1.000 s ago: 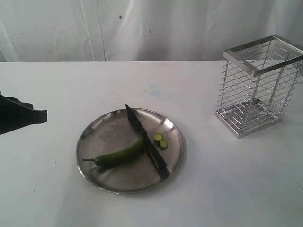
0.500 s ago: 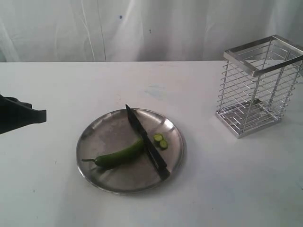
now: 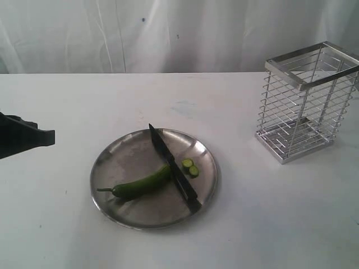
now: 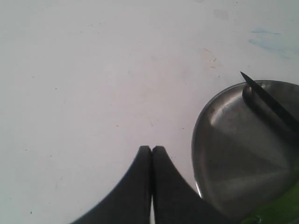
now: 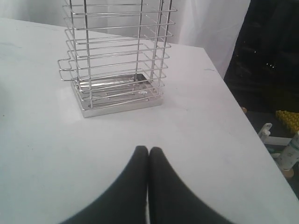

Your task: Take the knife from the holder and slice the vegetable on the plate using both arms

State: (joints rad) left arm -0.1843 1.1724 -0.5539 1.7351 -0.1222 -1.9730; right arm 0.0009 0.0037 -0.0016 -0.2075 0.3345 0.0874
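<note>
The steel plate (image 3: pixel 123 157) lies in the middle of the table. On it rests the green chilli (image 3: pixel 140 184), stem to the left, with two cut slices (image 3: pixel 190 166) just right of the knife (image 3: pixel 174 168). The knife lies flat across the plate, tip toward the back. The wire holder (image 3: pixel 303 101) stands empty at the right. My left gripper (image 3: pixel 47 136) hovers at the left edge, shut on nothing; in the left wrist view its fingertips (image 4: pixel 145 150) meet over bare table beside the plate (image 4: pixel 233 149) and knife tip (image 4: pixel 261 93). My right gripper (image 5: pixel 148 150) is shut and empty, facing the holder (image 5: pixel 117 56).
A white curtain (image 3: pixel 179 33) hangs behind the table. The table's right edge (image 5: pixel 233 102) drops off past the holder, with dark floor and clutter beyond. A faint blue smudge (image 3: pixel 185 106) marks the tabletop behind the plate.
</note>
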